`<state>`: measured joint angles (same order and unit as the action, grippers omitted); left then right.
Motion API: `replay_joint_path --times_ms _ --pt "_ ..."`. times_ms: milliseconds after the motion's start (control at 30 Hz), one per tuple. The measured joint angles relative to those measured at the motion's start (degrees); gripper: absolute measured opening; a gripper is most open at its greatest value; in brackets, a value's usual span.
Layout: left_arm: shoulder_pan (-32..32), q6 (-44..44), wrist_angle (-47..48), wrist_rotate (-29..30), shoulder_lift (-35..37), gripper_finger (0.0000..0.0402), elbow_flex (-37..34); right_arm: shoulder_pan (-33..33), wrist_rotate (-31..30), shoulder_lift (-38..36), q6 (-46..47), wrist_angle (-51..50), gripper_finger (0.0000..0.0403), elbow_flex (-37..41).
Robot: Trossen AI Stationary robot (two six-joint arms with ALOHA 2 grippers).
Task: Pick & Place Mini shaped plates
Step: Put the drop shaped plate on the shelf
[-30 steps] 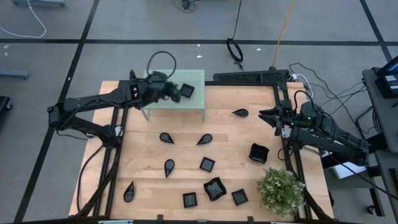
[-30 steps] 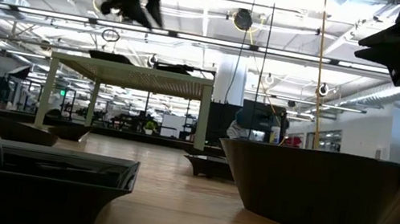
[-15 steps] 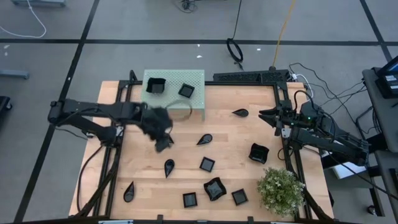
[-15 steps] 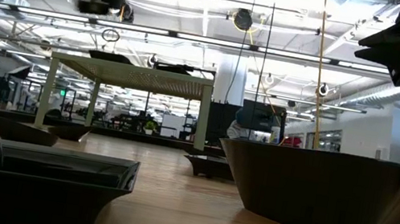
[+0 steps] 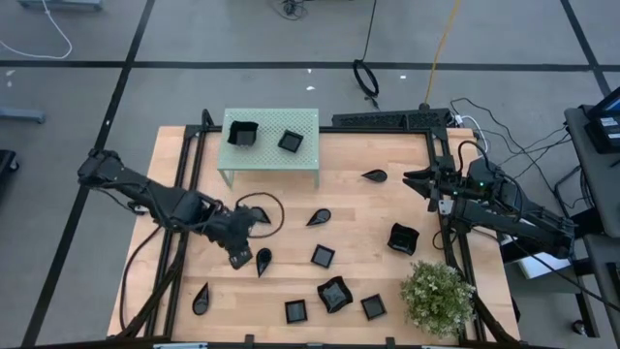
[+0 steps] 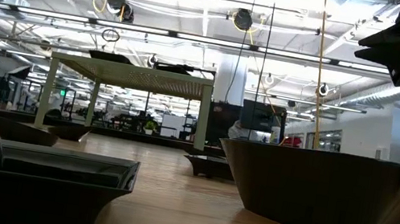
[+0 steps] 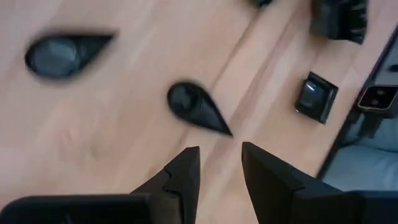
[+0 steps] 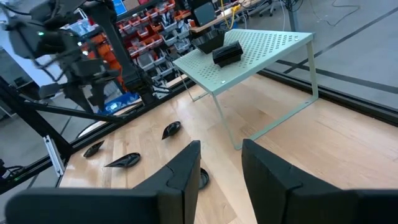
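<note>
One square plate and one wavy-rim plate sit on the green platform (image 5: 308,160) at the table's back left. The rest are loose on the wood table (image 5: 358,223):
- teardrop plates: one just beside the left gripper (image 5: 263,261), one mid-table (image 5: 318,217), one near the back right (image 5: 375,176), one at the front left edge (image 5: 201,299)
- small squares: (image 5: 323,256), (image 5: 295,311), (image 5: 373,307)
- wavy-rim plates: (image 5: 334,294) at the front, (image 5: 402,238) on the right near the plant (image 5: 438,297)

Left gripper (image 5: 239,257) hovers well above the table's left-centre, right next to the teardrop plate. In the left wrist view its fingers (image 7: 183,180) stand a little apart with nothing between them; a teardrop plate (image 7: 196,110) lies just ahead of the tips, another (image 7: 62,53) farther off, a square one (image 7: 316,98) to the side.

Right gripper (image 5: 415,180) is parked at the table's right edge, raised. Fingers (image 8: 186,167) slightly apart, holding nothing. Its wrist view looks across at the platform (image 8: 261,53) with the square plate and the wavy-rim plate on top.

Low view: two plates fill the foreground, a square one (image 6: 35,174) and a wavy one (image 6: 333,191).
</note>
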<state>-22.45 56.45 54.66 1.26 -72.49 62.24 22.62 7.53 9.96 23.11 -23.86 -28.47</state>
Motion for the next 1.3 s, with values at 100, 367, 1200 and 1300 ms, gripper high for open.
replay_joint_path --times_ms 100,367,1200,1300 --pt "-2.43 -8.00 -3.96 2.31 -1.65 0.0122 0.00 0.00 0.00 -0.02 0.02 0.00 0.0105 0.00" --pt "-4.50 -10.33 -8.43 1.79 -9.51 0.0122 0.02 0.00 0.00 -0.02 0.00 0.00 0.0105 0.00" --pt "3.16 19.82 -1.89 0.65 -29.31 0.0202 -0.02 0.00 0.00 -0.02 0.00 0.00 0.0105 0.00" --pt "3.09 20.77 -2.78 -2.05 -30.38 0.0210 0.00 0.02 0.00 0.00 0.00 0.00 0.0105 0.00"
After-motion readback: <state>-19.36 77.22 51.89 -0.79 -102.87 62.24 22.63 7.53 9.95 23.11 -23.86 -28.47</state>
